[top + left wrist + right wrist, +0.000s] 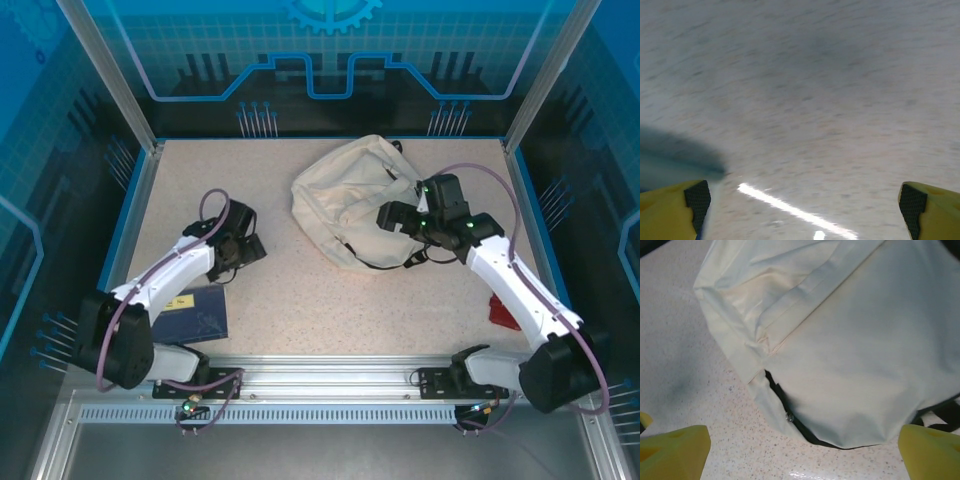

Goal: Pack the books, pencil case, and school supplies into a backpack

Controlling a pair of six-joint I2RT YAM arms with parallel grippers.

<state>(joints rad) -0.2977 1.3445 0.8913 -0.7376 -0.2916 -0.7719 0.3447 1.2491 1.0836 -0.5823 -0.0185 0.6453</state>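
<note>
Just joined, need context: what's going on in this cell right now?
Two arms are packing a backpack, which lies mid-table toward the back. Neither arm holds anything. The left gripper is open over bare table. The right gripper is open, close to the backpack's edge. A dark book lies by the left arm's base and a red item by the right arm, both outside the bag.

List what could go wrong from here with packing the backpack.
1. The backpack lies slumped, its zipper only slightly gaped: a book may just shove it along.
2. The dark blue book lies partly beneath the left arm, an awkward reach for the open left gripper.
3. The red object by the right arm could get swept off.
</note>
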